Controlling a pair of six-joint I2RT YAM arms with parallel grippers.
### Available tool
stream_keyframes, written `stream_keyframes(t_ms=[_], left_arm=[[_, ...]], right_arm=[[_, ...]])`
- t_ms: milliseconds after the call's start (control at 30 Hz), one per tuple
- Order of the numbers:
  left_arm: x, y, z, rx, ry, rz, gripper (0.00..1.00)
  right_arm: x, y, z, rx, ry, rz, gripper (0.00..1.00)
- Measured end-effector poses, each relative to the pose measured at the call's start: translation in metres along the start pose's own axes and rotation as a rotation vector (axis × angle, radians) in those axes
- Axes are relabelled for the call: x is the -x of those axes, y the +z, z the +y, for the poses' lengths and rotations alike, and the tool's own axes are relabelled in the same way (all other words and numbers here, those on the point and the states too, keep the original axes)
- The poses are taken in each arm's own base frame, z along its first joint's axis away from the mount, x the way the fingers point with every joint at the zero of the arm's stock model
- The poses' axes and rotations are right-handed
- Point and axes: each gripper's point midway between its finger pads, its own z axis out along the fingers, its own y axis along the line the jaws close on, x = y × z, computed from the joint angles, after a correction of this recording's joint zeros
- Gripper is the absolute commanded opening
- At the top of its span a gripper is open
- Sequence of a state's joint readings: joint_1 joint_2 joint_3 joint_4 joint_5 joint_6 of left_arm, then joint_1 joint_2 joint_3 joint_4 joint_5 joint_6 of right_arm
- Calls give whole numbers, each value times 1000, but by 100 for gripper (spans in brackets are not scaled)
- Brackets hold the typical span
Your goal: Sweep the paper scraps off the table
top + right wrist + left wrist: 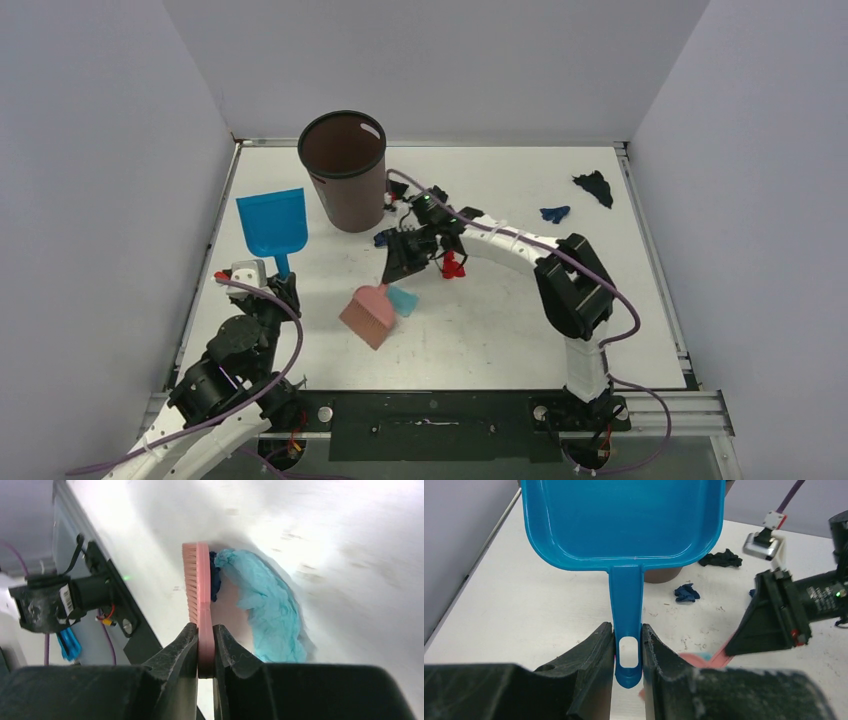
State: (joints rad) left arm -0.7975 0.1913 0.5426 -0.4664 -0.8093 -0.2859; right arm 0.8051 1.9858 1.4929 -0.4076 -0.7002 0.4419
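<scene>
Main risk: blue dustpan (272, 222) sits well left of the pink brush (368, 316), so a stroke from here prob. just shoves paper abt the counter (500, 335) instead of into the pan. Teal scrap (270, 615) lies just beside the brush head w/ a dark bit (215, 582) tucked btwn them. Light crumpled stuff cd slip round the brush end. Right claw (205, 630) is clamped on the thin brush handle, which may twist under side load. Left claw (627, 632) is clamped on the pan handle. Dark blue scrap (384, 238) lies near the bin (343, 170) base. Blue scrap (555, 212) & black scrap (594, 186) are far right, well apart from the brush. Bin + right arm's purple cable (620, 300) crowd the route btwn pan and those.
</scene>
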Motion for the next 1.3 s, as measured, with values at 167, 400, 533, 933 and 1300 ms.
stream_keyframes(t_ms=[167, 400, 533, 933, 1300], left_arm=[[-3, 1, -6, -35, 40, 15, 0], [-11, 4, -55, -234, 162, 165, 0], [-9, 5, -92, -356, 222, 292, 0], [-31, -27, -122, -522, 248, 564, 0], [-108, -37, -128, -456, 390, 943, 0]], right_arm=[[10, -51, -63, -93, 150, -91, 5], [19, -135, -95, -199, 170, -225, 5], [29, -190, -108, -213, 177, -285, 5], [60, -284, -132, -262, 73, -357, 5], [95, -290, -152, -712, -238, -312, 5]])
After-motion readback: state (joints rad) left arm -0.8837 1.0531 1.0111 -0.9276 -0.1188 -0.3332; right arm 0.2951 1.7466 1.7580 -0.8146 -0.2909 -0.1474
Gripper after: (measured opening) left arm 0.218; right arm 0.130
